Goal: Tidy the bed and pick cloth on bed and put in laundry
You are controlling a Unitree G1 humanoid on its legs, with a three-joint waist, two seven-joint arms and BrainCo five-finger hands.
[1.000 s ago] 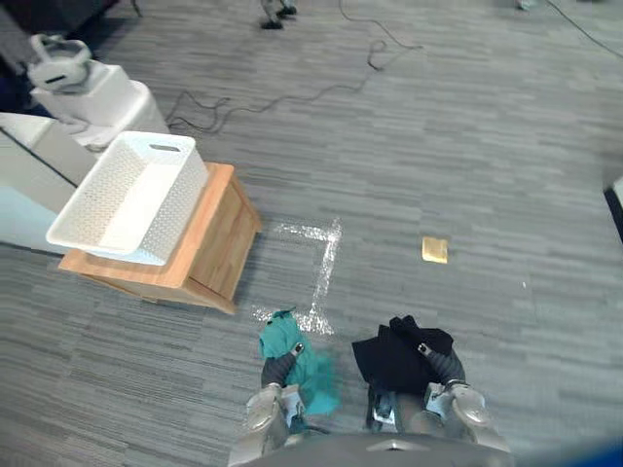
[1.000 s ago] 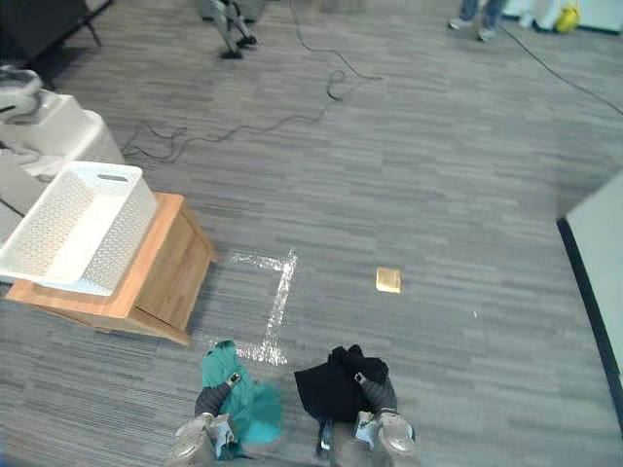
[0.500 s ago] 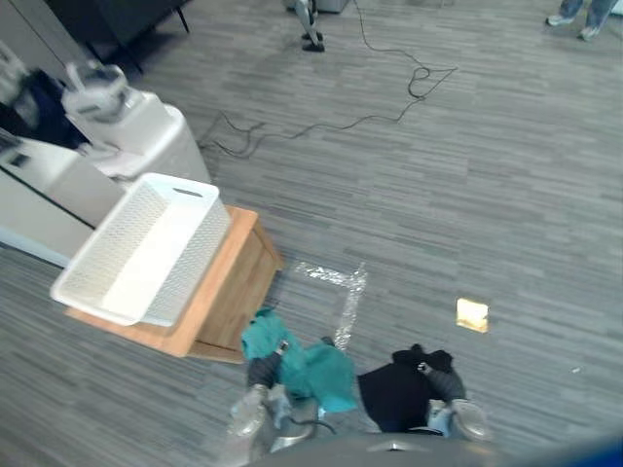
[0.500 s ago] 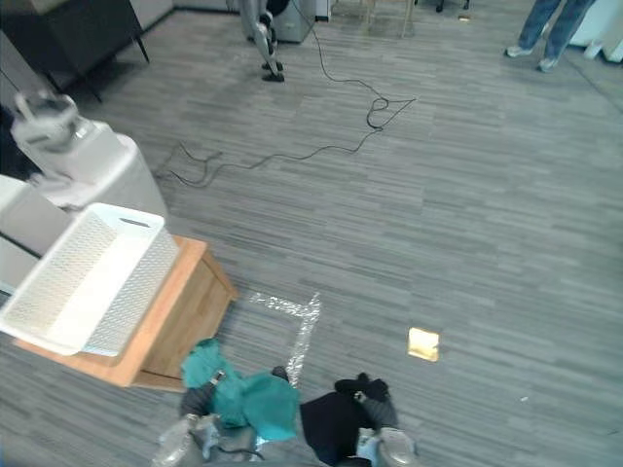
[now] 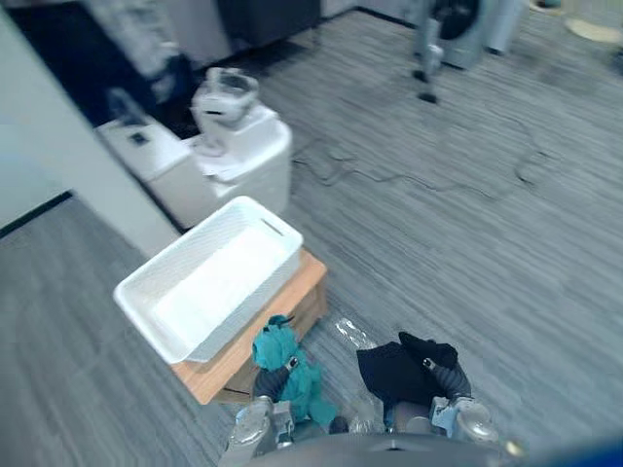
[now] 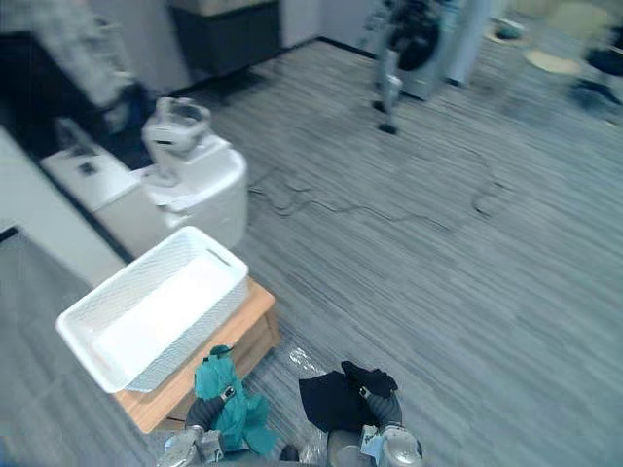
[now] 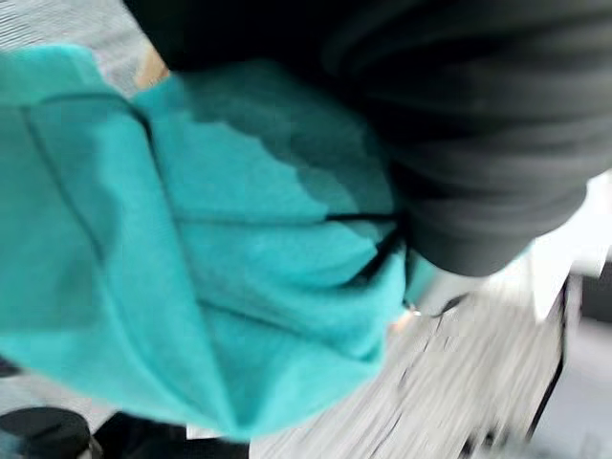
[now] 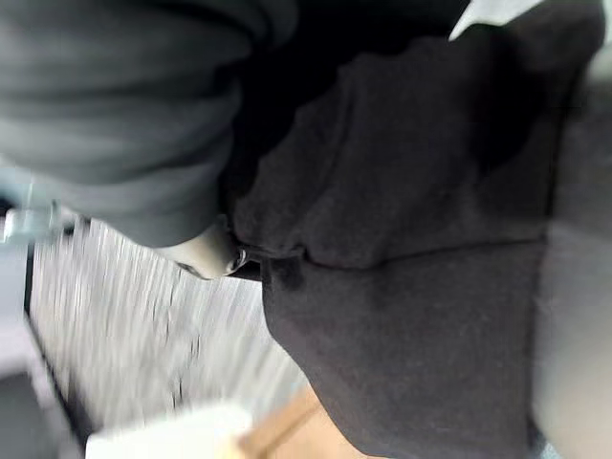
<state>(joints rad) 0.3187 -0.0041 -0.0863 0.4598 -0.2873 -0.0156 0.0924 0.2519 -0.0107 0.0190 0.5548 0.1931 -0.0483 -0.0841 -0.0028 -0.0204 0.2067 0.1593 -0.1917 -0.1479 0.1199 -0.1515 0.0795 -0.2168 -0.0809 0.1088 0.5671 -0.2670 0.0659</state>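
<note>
To my left I see a low wooden box (image 5: pixel 282 309) on grey carpet floor (image 5: pixel 516 282), a white cabinet (image 5: pixel 248 165) just behind it.

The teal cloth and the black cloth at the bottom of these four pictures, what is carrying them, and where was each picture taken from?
This is a two-legged humanoid robot with two arms. The two wide pictures come from the two eyes of a camera on its head, looking down. The two close-ups come from cameras on its wrists, so cloth takes up most of them. The left hand carries the teal cloth, and the right hand carries the black cloth. How the hands grip them is hidden by the fabric. Just ahead on the robot's left, a white laundry basket sits on a low wooden stand and looks empty. Both stand on grey floor.
</note>
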